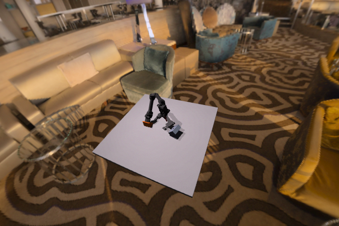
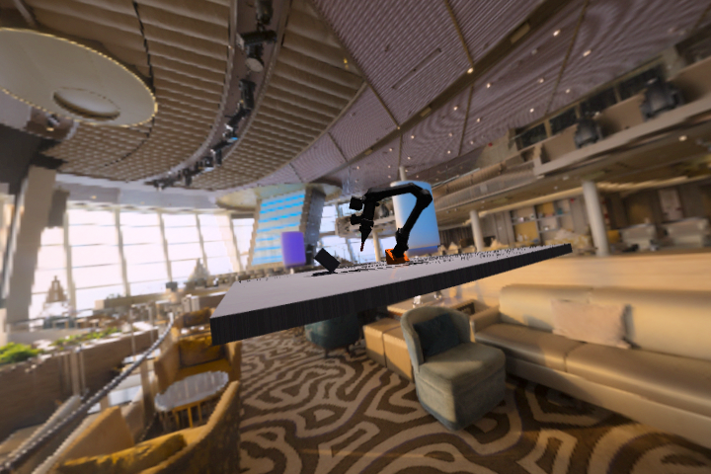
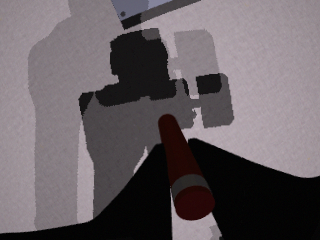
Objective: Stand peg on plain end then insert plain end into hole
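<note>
Peg is pinched in the jaws above the surface, banded end nearest the wrist view. If its lean misses the hole's direction, the plain end could jam on the panel; the hole's alignment is hard to judge.

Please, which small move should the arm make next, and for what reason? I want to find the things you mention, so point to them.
Probably carry the red peg (image 2: 361, 244) (image 3: 181, 155) a little toward the sloped panel (image 1: 175, 129) (image 2: 327, 260), before any lowering. The jaws grip it with the banded end nearest the wrist camera and the plain end leading, while the exterior view shows it above the table, apart from the panel.
</note>
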Tool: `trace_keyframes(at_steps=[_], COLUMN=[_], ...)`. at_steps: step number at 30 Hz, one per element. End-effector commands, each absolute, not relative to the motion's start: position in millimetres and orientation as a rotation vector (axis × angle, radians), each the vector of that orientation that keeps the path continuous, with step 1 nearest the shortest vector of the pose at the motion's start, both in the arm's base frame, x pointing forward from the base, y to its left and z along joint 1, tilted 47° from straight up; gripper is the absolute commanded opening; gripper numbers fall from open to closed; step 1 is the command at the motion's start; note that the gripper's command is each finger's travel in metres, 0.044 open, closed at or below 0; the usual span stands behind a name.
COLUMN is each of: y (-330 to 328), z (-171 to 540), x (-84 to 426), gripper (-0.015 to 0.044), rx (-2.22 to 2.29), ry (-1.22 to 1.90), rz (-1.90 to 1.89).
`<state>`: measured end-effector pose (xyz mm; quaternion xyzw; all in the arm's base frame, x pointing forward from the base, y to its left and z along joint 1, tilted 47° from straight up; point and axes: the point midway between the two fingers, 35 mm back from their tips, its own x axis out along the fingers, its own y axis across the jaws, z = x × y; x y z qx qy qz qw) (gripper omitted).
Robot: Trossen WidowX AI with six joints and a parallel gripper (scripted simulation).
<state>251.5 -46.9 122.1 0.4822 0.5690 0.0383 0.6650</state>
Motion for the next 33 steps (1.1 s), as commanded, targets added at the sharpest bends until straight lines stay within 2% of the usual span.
trace_keyframes(at_steps=[1, 33], y=[-50.3, -85.2], z=[118.6, 103.2], x=[253.0, 270.6], gripper=[0.0, 0.0], rx=[1.114, 1.237], ry=[1.263, 1.052], rz=[0.065, -0.078])
